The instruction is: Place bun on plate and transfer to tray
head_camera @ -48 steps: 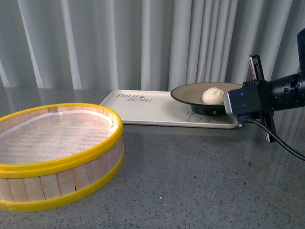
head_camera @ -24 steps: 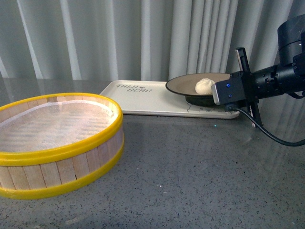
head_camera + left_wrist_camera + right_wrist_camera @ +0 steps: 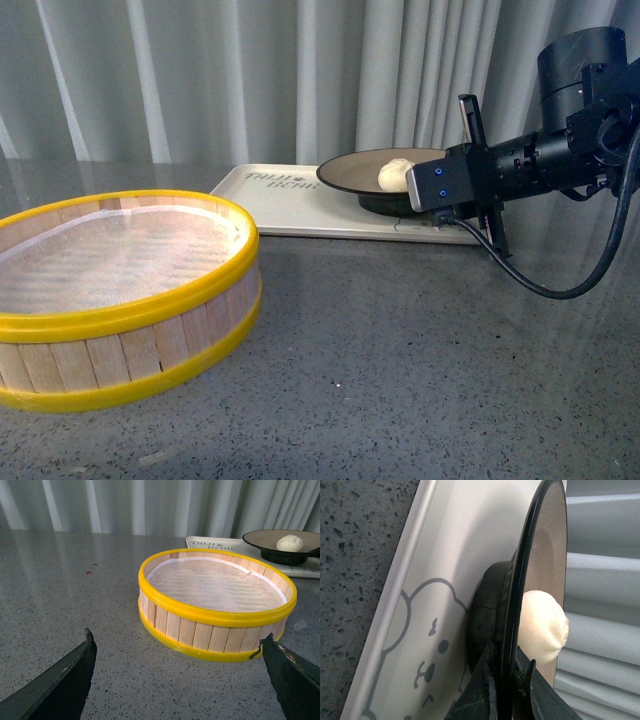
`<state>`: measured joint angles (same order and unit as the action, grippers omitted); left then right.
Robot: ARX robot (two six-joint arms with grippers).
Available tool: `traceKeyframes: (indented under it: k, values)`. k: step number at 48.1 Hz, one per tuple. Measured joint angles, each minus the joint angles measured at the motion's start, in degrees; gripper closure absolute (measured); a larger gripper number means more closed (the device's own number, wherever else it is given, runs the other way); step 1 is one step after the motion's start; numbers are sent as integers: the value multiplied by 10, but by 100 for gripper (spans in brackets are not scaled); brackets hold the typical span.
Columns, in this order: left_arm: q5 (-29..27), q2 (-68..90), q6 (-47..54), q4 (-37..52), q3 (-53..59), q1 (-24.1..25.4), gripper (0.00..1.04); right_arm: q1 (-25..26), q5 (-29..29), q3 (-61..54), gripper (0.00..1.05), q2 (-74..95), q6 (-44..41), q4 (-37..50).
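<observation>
1. Two arms are at work, and only the right end effector (image 3: 506,680) has a job: it is clenched on the thin black rim of the plate (image 3: 362,172), one finger above and one below.
2. With the tray (image 3: 290,208) as landmark, the plate is over the tray's right end, above the bear-face drawing (image 3: 427,655); whether its foot touches the tray I cannot tell.
3. Sitting inside the plate, the bun (image 3: 396,174) is toward the gripped side.
4. My guess: the plate is stiff, smooth and breakable, so the rim pinch suits it if kept level; the bun looks soft, light and free to roll.
5. Well away from the tray, the left end effector (image 3: 180,675) hangs spread and empty, facing the steamer basket (image 3: 120,300) on the worktop (image 3: 400,360).
</observation>
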<state>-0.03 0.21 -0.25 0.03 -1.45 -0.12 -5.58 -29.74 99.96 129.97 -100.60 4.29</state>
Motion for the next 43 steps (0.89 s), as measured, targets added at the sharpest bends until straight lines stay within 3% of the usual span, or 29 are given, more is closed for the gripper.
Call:
traceKeyframes:
  k: [7,12,28,36,41,43]
  values:
    - [0,0,0,0,0,0,7,-2,8,-13,102,0,10,12]
    - [0,0,0,0,0,0,7,-1,7,-44,83,-14,10,26]
    - [0,0,0,0,0,0,7,0,5,-127,38,-86,26,63]
    - [0,0,0,0,0,0,7,-13,36,-220,9,-181,110,125]
    - [0,0,0,0,0,0,7,-28,80,-282,9,-247,189,183]
    - [0,0,0,0,0,0,7,-39,127,-324,9,-295,262,231]
